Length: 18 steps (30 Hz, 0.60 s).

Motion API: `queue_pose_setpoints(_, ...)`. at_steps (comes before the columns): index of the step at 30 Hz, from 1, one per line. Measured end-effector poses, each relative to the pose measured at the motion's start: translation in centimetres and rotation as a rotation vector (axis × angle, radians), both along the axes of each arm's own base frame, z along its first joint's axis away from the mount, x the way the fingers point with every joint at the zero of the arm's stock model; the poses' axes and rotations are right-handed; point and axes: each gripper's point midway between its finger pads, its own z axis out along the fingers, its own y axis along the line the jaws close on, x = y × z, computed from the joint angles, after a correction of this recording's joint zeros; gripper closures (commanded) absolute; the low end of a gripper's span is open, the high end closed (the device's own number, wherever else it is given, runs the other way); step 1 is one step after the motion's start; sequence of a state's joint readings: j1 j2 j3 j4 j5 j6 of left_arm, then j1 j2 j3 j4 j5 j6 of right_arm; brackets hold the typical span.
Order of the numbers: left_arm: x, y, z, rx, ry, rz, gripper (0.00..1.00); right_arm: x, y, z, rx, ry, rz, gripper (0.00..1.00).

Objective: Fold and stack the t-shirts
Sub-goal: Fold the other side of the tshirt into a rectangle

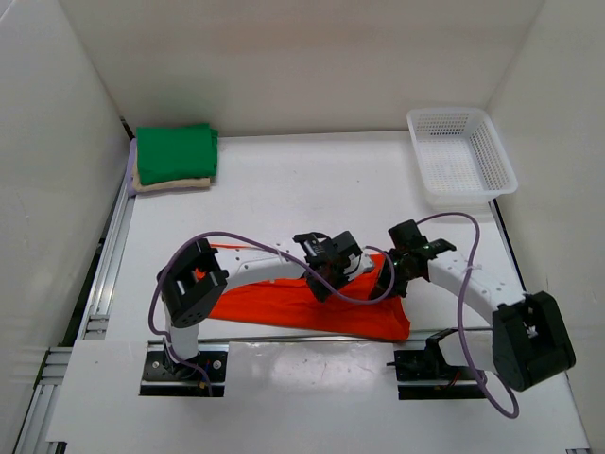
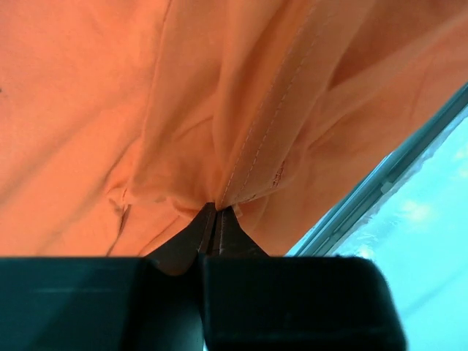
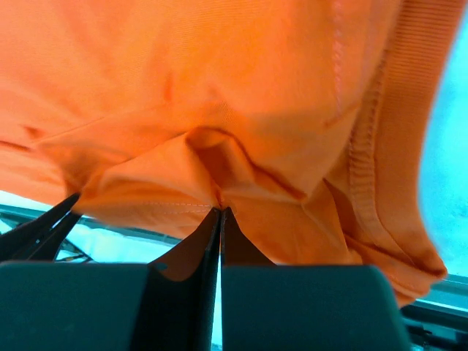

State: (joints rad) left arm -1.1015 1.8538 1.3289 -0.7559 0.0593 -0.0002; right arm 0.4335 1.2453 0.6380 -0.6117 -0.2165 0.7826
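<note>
The orange-red t-shirt (image 1: 312, 307) lies bunched near the table's front edge, between the two arm bases. My left gripper (image 1: 329, 276) is shut on a fold of it, and the wrist view shows the stitched hem (image 2: 256, 146) pinched at the fingertips. A little to the right, my right gripper (image 1: 402, 274) is also shut on the same shirt, its tips pinching a seam (image 3: 219, 201), with the ribbed collar (image 3: 380, 146) hanging on the right. A folded green t-shirt (image 1: 177, 151) rests on a tan beige one (image 1: 170, 183) at the back left, with a lavender edge (image 1: 132, 168) beside them.
A white lattice basket (image 1: 460, 156) stands at the back right. White walls enclose the table on three sides. A metal rail (image 1: 106, 274) runs along the left edge. Purple cables loop over both arms.
</note>
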Motion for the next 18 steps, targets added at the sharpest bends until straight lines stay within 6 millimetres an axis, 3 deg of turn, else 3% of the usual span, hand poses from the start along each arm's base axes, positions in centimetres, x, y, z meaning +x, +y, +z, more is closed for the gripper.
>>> queue_pose_setpoints(10,0.6,-0.1,0.7,-0.013,-0.037,0.010,0.89,-1.4,-1.1,3.1,0.025,-0.062,-0.042,1.00)
queue_pose_setpoints(18,0.0,0.0,0.4,-0.015,-0.014,0.001,0.84,-5.1,-1.3,1.5,0.061,0.050,-0.052,1.00)
